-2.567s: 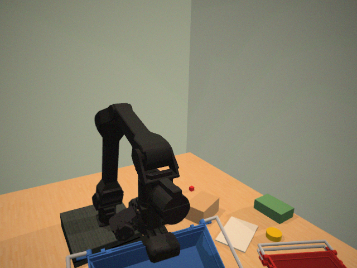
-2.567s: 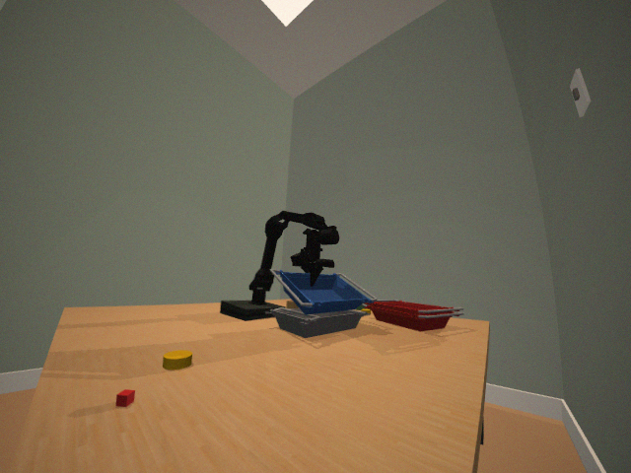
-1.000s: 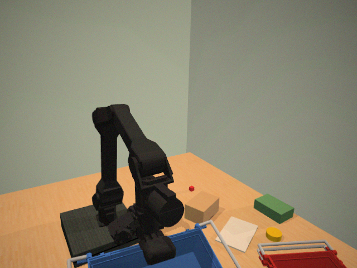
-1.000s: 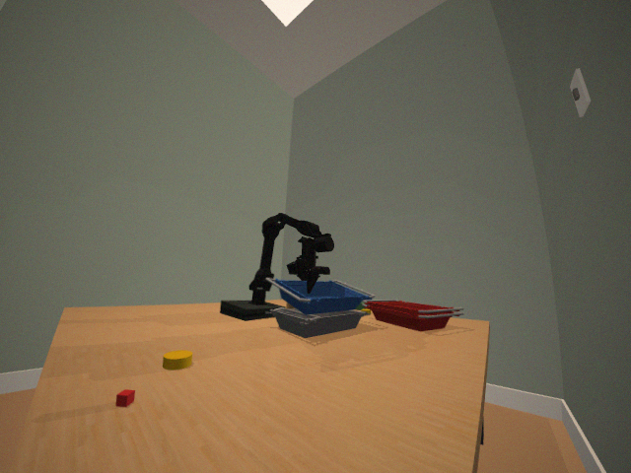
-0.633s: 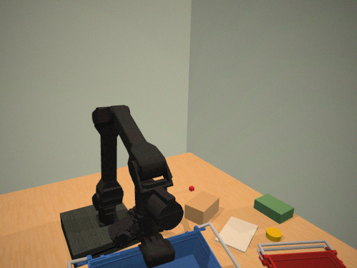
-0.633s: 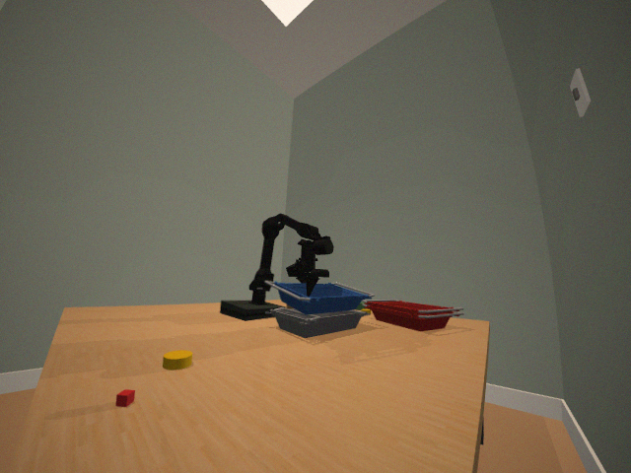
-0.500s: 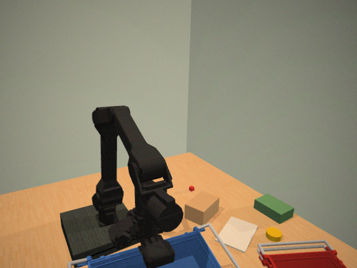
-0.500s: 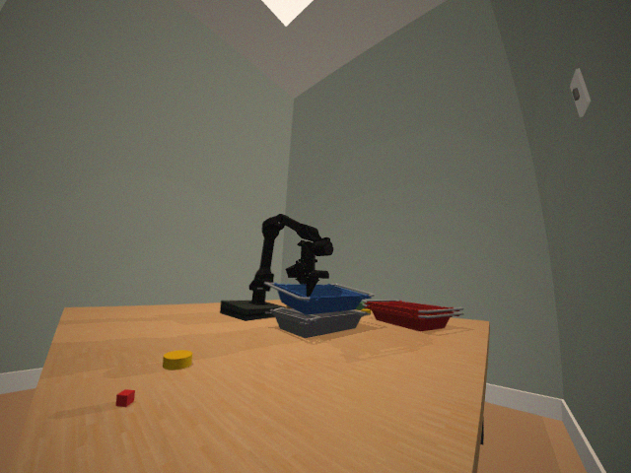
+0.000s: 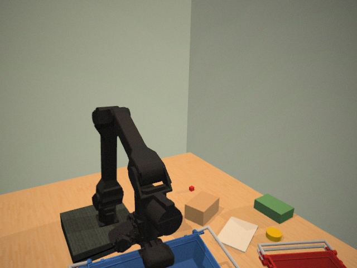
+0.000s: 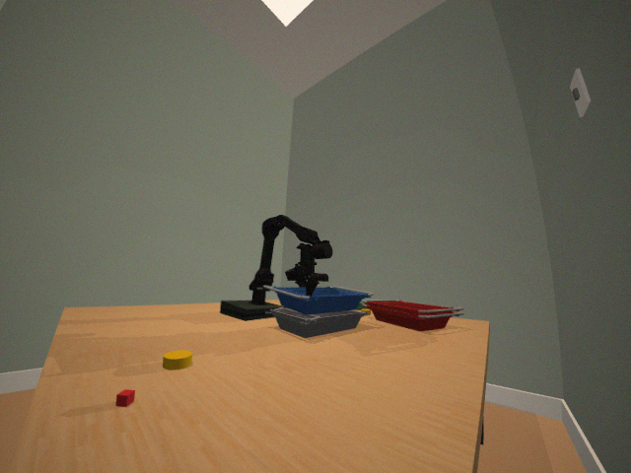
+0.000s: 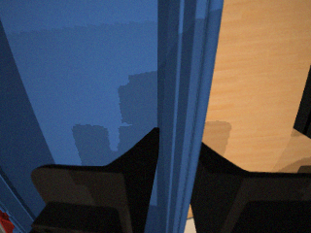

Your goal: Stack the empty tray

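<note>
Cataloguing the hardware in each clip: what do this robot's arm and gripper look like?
The arm is matte black, with slim straight links and chunky rounded joints. The gripper is black too, its two fingers tapering to narrow tips. I can make out no markings or cables.

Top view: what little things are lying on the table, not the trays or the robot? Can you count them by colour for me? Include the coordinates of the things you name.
Red: 1 (cube [image 9: 191,188])
Tan: 1 (box [image 9: 198,208])
White: 1 (sheet [image 9: 239,234])
Green: 1 (block [image 9: 273,206] [image 10: 360,306])
Yellow: 1 (disc [image 9: 274,234] [image 10: 366,310])
Total: 5
</note>
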`<state>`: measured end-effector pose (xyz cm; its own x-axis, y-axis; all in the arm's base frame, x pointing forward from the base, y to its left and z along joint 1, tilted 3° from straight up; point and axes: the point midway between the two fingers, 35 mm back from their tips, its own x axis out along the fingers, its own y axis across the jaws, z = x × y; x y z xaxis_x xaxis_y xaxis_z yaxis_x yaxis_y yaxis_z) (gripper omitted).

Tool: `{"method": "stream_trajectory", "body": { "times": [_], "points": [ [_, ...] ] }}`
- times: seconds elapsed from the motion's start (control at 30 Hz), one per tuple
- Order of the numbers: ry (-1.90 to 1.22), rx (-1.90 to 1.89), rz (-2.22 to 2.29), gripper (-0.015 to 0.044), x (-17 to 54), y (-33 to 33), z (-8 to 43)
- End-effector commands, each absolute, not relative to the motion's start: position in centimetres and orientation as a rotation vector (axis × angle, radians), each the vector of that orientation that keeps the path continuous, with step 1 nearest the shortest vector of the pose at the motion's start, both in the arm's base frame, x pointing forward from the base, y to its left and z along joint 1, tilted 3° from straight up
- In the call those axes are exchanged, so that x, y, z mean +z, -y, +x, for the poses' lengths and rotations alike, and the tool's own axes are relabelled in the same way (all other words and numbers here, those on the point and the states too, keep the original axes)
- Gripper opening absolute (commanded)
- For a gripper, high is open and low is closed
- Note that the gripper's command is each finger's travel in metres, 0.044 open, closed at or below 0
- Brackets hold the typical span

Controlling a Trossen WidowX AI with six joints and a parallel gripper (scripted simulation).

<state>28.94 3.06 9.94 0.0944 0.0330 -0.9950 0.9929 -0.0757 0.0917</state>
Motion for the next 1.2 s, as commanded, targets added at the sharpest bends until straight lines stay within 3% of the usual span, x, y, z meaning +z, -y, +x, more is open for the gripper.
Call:
{"method": "stream_trajectory", "body": {
  "times": [0.0, 0.77, 1.17],
  "points": [
    [-1.142, -1.188, 1.328, 0.0, 9.16, -3.11, 28.56],
    [-1.142, -1.188, 1.327, 0.0, 8.76, -3.13, 28.52],
    [-1.142, -1.188, 1.327, 0.0176, 8.76, -3.13, 28.52]
  ]
}}
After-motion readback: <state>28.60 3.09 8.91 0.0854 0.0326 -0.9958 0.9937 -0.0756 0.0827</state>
